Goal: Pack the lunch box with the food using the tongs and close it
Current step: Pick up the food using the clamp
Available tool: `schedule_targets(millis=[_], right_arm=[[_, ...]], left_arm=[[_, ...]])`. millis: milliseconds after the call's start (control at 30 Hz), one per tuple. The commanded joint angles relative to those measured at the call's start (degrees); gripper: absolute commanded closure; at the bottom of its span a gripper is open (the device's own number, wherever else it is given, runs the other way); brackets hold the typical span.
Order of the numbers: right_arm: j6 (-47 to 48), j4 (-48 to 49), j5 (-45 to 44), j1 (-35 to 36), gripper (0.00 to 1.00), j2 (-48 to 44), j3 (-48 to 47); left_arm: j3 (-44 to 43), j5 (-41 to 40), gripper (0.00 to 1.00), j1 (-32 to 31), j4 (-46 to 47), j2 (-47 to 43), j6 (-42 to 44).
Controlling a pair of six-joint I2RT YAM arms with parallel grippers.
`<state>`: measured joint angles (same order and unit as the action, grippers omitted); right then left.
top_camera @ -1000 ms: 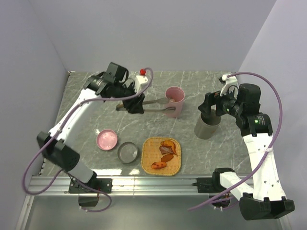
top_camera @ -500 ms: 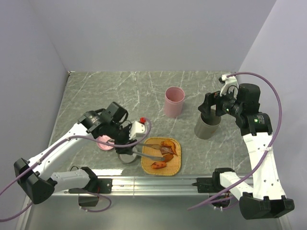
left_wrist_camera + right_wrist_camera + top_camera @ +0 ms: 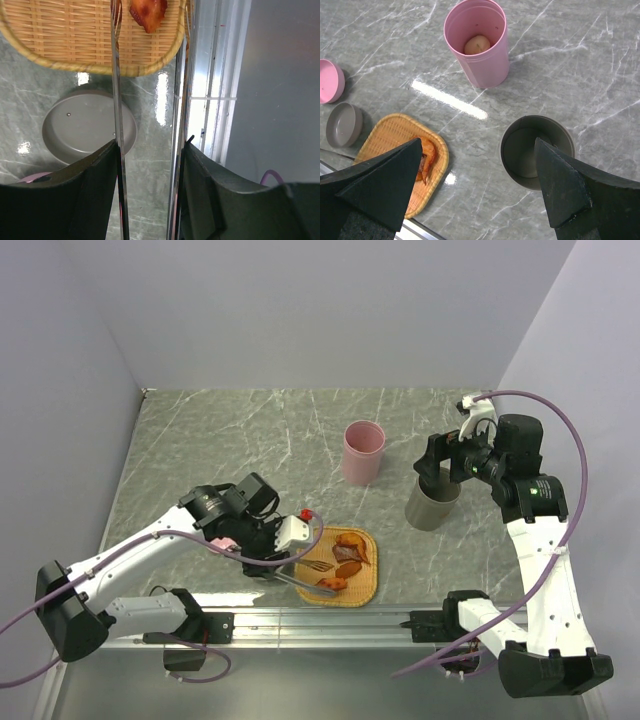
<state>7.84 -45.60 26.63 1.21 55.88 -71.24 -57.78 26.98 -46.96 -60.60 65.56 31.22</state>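
Observation:
My left gripper [image 3: 284,556] is part open around the tongs [image 3: 315,566], one black finger [image 3: 95,170] pressed to the outside of each arm. The two thin arms [image 3: 116,75] reach over the grey dish [image 3: 90,127] to the woven tray [image 3: 365,580], with their tips beside the front brown-orange food piece [image 3: 331,585]. More food [image 3: 350,546] lies further back on the tray. My right gripper [image 3: 478,142] stands open over the tall grey cup [image 3: 537,150], holding nothing. The tall pink cup [image 3: 477,42] has a pale beige ball [image 3: 476,45] inside.
The pink dish [image 3: 330,80] and the grey dish [image 3: 342,124] sit left of the tray [image 3: 395,145]. A metal rail [image 3: 330,620] runs along the near table edge just in front of the tray. Grey walls close in the left, back and right.
My left arm has swung from the pink cup at the back down to the front, carrying the tongs to the tray. The right arm has not moved.

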Motion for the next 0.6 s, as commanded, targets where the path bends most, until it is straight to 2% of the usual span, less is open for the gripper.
schedule_targets(millis=[0,567], right_arm=[[0.8,0.2,0.5,-0.6,0.0,-0.1,-1.6],[0.8,0.4,0.5,-0.7,0.0,-0.4,-1.2]], left_arm=[[-0.2,-0.2,0.43,-0.7,1.8,0.8,-1.3],[-1.0,-0.5,0.46,-2.2,4.1,5.9,-2.7]])
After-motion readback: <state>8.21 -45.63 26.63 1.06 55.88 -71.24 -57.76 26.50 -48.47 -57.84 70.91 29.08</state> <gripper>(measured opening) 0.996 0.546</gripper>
